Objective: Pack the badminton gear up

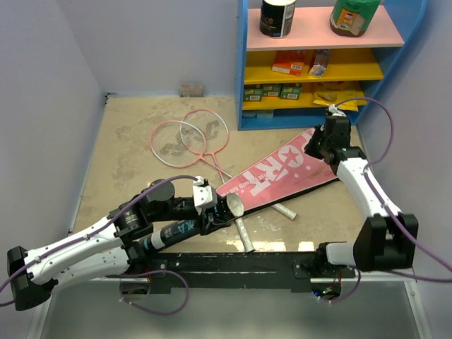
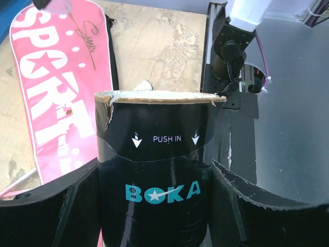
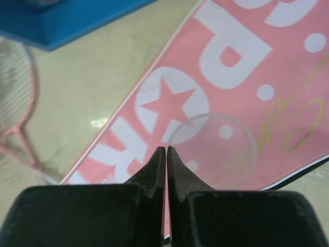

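Packing barely begun: left tool [image 2: 154, 175] grips the open-mouthed black shuttle tube [image 2: 154, 128] at the table [image 1: 127, 120] front, right tool [image 3: 166, 152] is pressed together at a clear lid [image 3: 216, 149] on the pink bag [image 3: 231, 62], and both rackets [image 1: 187, 138] lie near the bag, unpacked.

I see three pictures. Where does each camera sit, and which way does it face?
Top external: fixed above and behind the arms, looking down on the table, rackets and blue shelf unit; the left arm and right arm show.
Left wrist: on the left arm, looking along the black shuttle tube held in the left gripper; its fingers show.
Right wrist: on the right arm, looking down at a clear round lid; the shut right gripper shows.
Shared: all three see the pink SPORT bag.
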Robot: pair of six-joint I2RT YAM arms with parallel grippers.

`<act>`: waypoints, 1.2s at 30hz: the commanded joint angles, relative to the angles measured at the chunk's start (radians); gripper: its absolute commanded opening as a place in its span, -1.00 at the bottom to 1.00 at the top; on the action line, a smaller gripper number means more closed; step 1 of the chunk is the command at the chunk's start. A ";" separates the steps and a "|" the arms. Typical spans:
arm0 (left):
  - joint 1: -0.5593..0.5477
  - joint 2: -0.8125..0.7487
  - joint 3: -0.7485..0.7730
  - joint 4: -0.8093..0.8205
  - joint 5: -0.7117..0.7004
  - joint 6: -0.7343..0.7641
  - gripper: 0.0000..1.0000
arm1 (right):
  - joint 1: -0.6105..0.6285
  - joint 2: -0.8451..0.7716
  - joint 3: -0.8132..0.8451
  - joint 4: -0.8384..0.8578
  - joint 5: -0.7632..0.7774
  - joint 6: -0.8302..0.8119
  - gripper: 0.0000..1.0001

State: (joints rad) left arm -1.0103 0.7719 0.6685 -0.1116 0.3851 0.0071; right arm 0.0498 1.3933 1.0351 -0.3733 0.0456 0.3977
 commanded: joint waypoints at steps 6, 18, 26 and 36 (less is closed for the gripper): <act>0.001 0.026 0.032 0.055 -0.032 -0.025 -1.00 | 0.198 -0.244 0.005 -0.048 -0.326 -0.036 -1.00; 0.001 0.053 0.032 0.058 0.020 -0.019 -1.00 | 0.432 -0.456 0.046 -0.116 -0.685 -0.005 -1.00; 0.001 0.069 0.037 0.046 0.012 -0.012 -1.00 | 0.556 -0.508 0.011 -0.069 -0.719 0.085 -1.00; -0.001 0.058 0.036 0.043 -0.020 -0.013 -1.00 | 0.689 -0.521 -0.010 -0.029 -0.675 0.150 -1.00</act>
State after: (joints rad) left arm -1.0103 0.8406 0.6785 -0.1062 0.3771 0.0025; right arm 0.6888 0.8909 1.0359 -0.4641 -0.6376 0.5030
